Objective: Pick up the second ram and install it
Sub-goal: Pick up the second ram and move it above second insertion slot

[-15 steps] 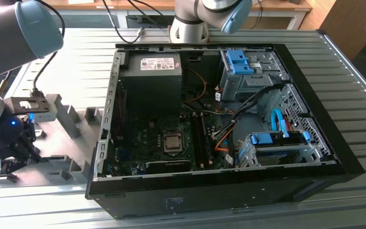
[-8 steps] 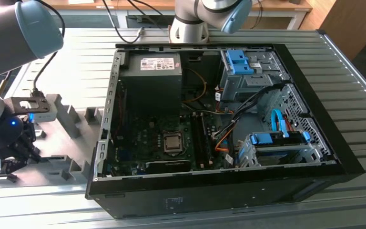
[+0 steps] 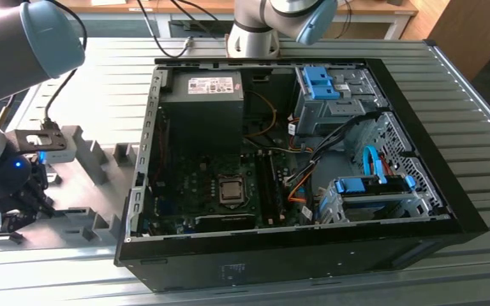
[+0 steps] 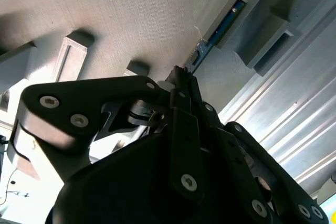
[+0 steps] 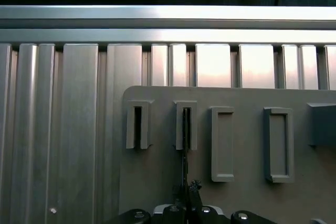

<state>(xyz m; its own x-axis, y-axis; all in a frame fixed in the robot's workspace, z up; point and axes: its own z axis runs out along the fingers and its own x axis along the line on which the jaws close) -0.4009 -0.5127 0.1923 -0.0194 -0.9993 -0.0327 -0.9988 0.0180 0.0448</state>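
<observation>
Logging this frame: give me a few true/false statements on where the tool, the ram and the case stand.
1. The tool is at the fixture, outside the case. True.
2. The ram lies flat inside the case. False: it stands on edge in a fixture slot.
3. The case is closed. False: its side is open and the board shows.
4. The fixture is on the exterior view's left of the case. True.

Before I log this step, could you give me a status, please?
End effector shut on ram. Ram standing in holder slot. Nothing in the way.
</observation>
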